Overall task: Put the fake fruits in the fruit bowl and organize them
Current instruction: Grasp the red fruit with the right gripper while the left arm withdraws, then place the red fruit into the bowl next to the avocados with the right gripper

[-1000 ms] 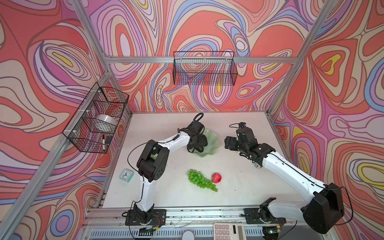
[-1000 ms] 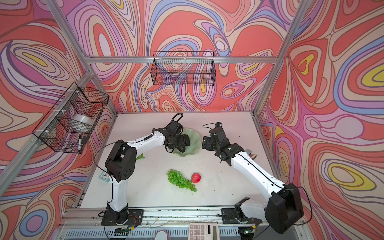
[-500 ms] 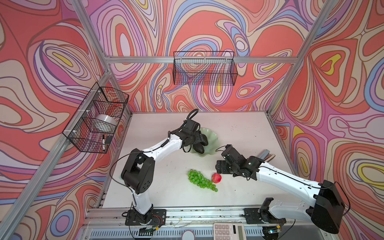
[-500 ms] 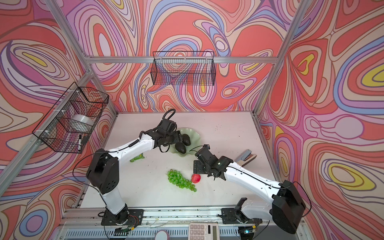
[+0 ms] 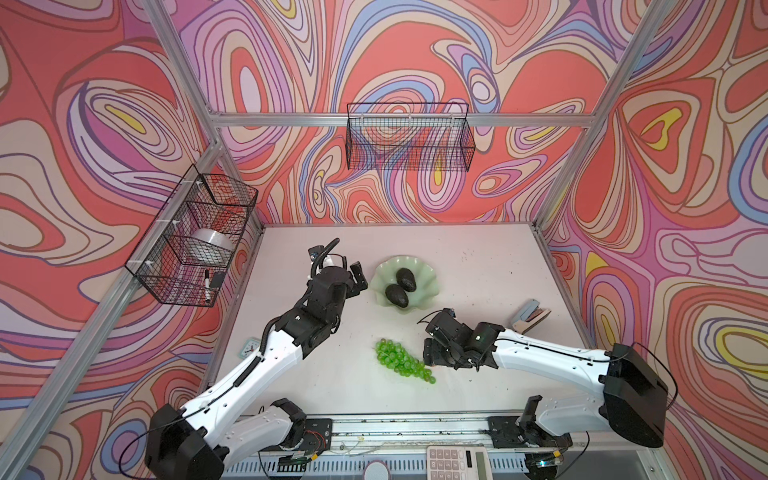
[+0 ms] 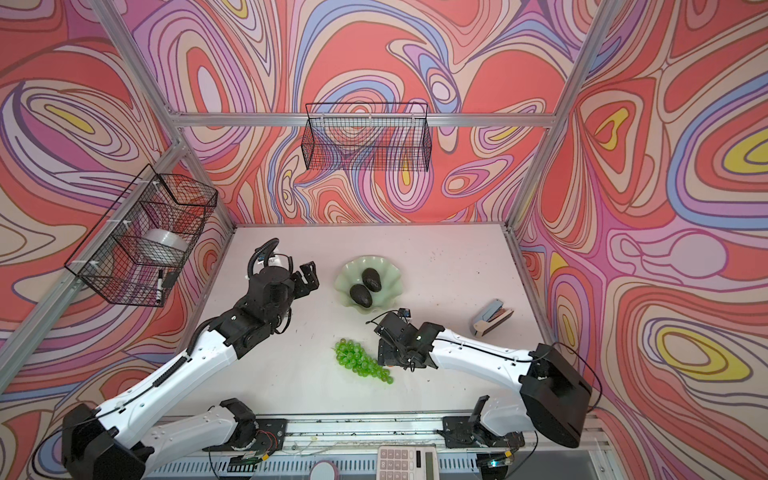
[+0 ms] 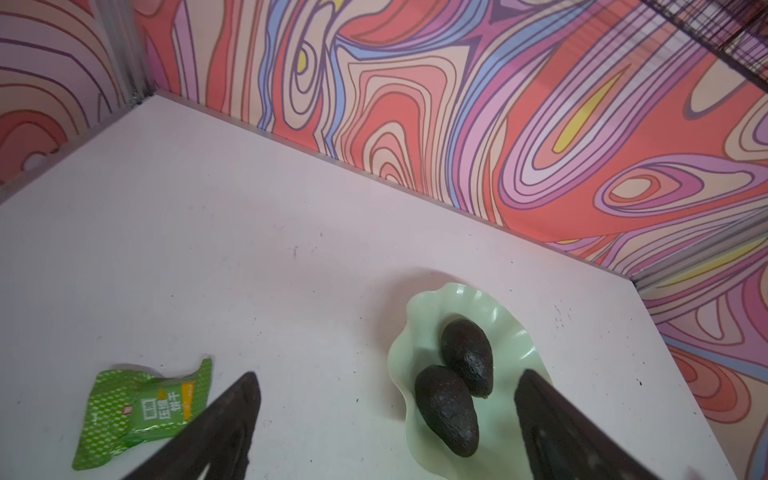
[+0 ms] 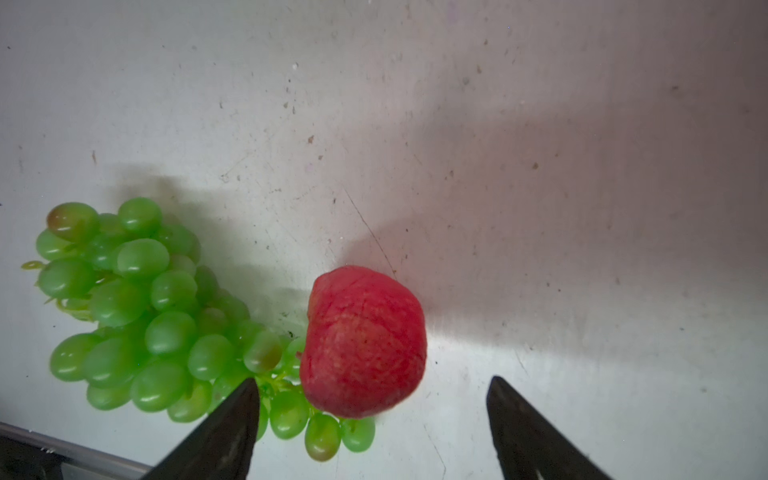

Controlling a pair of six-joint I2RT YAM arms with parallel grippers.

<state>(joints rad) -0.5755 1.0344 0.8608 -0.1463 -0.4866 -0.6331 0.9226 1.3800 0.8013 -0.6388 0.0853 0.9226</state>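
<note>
Wide-fingered, the right gripper [image 8: 372, 381] is straddling the small red apple-like fruit [image 8: 363, 340] beside the glossy green grapes [image 8: 145, 316] at six o'clock from the pale mint scalloped bowl [image 5: 428, 286] holding two blackish avocados [image 5: 397, 294]; the left gripper [image 7: 388, 376] is hanging spread and empty at its nine o'clock; probably a squeeze and lift is coming next.

On a pale desk [image 5: 478, 257], a small square clock [image 5: 249, 345] is laid at the left edge and a grey stapler [image 5: 530, 316] near the right edge. A black wire basket [image 5: 409, 137] is hung above the far edge. A partitioned wire basket [image 5: 195, 237] is mounted along the left edge, with a roll of clear tape [image 5: 212, 243] and a marker [image 5: 206, 286] held in it. A green snack packet [image 7: 141, 409] is laid flat on the desk. A calculator [image 5: 459, 461] is placed beyond the front edge.
</note>
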